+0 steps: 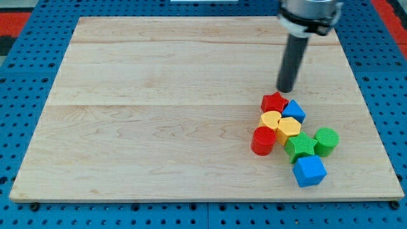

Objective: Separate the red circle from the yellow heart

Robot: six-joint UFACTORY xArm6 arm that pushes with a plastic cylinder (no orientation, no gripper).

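Note:
The red circle (263, 140), a short red cylinder, stands at the lower left of a tight cluster of blocks on the view's right. The yellow heart (270, 119) touches it just above. My tip (285, 90) is a dark rod end just above the cluster, close to the red star (275, 102), about 80 pixels above and right of the red circle. It does not seem to touch any block.
The cluster also holds a yellow hexagon (289, 128), a small blue block (294, 111), a green star (301, 146), a green cylinder (326, 140) and a blue cube (310, 170). The wooden board (159, 114) lies on a blue pegboard (13, 76).

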